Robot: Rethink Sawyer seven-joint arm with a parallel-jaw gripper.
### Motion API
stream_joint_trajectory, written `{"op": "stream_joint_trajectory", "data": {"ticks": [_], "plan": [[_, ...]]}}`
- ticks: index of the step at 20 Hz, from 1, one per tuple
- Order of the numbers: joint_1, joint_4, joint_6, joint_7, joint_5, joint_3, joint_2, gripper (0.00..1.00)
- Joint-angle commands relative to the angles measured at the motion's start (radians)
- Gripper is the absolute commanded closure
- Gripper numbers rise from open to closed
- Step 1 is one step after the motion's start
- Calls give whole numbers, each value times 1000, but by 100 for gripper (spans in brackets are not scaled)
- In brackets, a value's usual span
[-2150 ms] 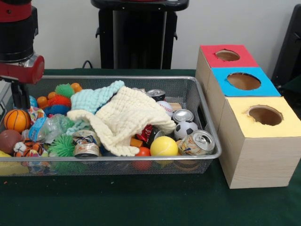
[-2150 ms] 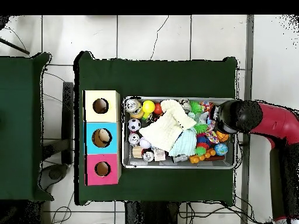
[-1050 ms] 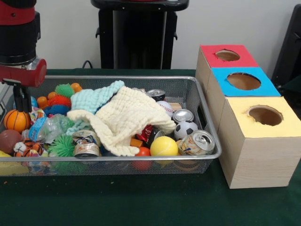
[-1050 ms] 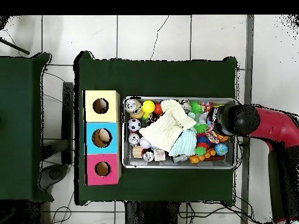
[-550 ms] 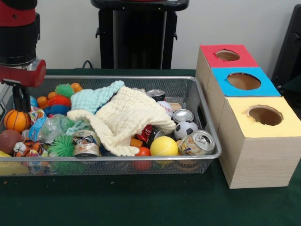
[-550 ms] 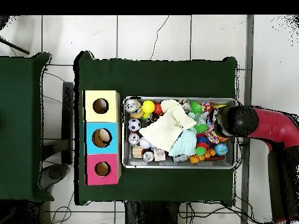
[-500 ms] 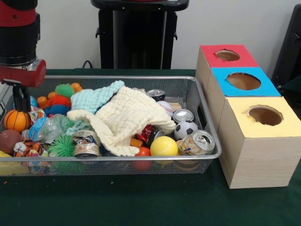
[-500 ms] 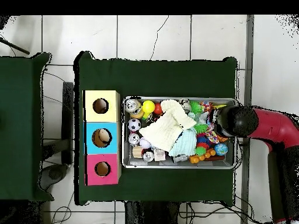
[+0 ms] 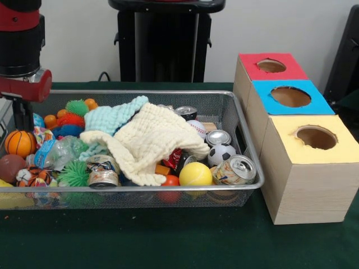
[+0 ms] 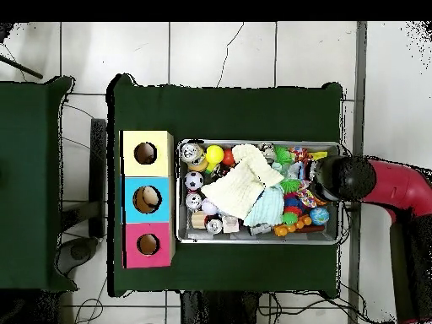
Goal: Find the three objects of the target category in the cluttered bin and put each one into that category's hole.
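Three targets lie somewhere in the bin (image 9: 247, 147), possibly under the cloths (image 9: 151, 137). My pincer (image 9: 21, 115) hangs over its end, closed. Descending blind risks hitting the toy basketball.

No text, brand, number or sign can be read: the printed sides of the cans (image 9: 234, 170) and the bottle's label (image 9: 44, 153) are too small to make out
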Motion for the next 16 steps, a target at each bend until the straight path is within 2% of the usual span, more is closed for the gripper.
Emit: {"op": "stream_joint_trajectory", "data": {"ticks": [1,11,16], "plan": [[-2,70,-54,-96,-45,10,14,100],[-7,89,-71,-94,-50,8,10,100],[-31,96,-112,-127,-48,39,14,100]]}}
